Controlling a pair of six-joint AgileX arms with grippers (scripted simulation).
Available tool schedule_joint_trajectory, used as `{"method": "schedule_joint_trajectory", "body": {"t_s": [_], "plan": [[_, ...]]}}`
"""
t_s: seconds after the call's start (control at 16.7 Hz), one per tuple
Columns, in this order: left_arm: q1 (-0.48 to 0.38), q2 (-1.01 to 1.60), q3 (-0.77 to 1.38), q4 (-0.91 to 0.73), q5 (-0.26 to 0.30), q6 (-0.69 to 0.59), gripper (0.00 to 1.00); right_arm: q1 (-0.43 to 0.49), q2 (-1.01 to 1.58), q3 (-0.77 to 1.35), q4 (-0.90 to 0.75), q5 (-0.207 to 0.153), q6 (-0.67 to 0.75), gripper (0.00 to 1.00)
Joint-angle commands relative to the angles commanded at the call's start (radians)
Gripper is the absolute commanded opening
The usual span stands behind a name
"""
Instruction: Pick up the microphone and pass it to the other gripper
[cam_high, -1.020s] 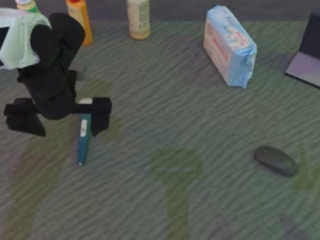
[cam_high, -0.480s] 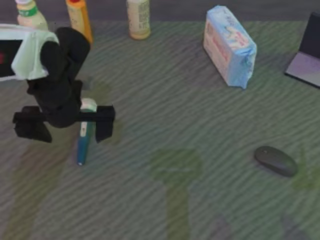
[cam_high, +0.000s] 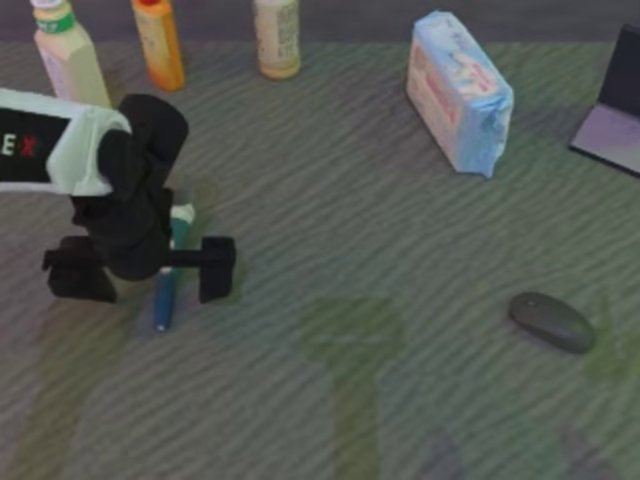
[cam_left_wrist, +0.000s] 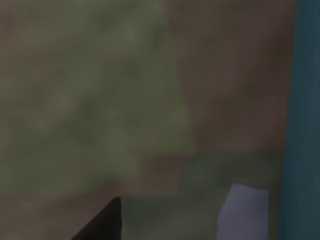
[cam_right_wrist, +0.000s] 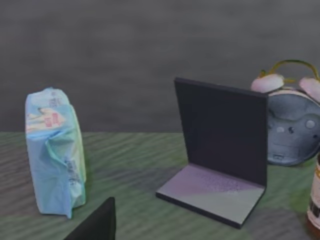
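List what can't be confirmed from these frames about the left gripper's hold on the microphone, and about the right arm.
- Top view: the left gripper covers the middle of the microphone; contact between fingers and handle is hidden.
- Left wrist view: only a teal strip of the microphone at the frame edge and one dark fingertip show; grip unconfirmed.
- Right gripper: absent from the top view; the right wrist view shows only one dark fingertip at the edge, before the tissue pack and laptop.
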Motion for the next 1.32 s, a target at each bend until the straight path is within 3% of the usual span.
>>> {"method": "schedule_joint_trajectory", "body": {"t_s": [0.12,0.9,1.32], "plan": [[0.000,0.000,0.000,0.000,0.000,0.000,1.00,0.000,0.000,0.000,0.000,0.000,0.000,1.00],[0.000,0.000,0.000,0.000,0.000,0.000,0.02,0.000,0.000,0.000,0.000,0.000,0.000,1.00],[0.000,0.000,0.000,0.000,0.000,0.000,0.00,0.000,0.000,0.000,0.000,0.000,0.000,1.00]]}}
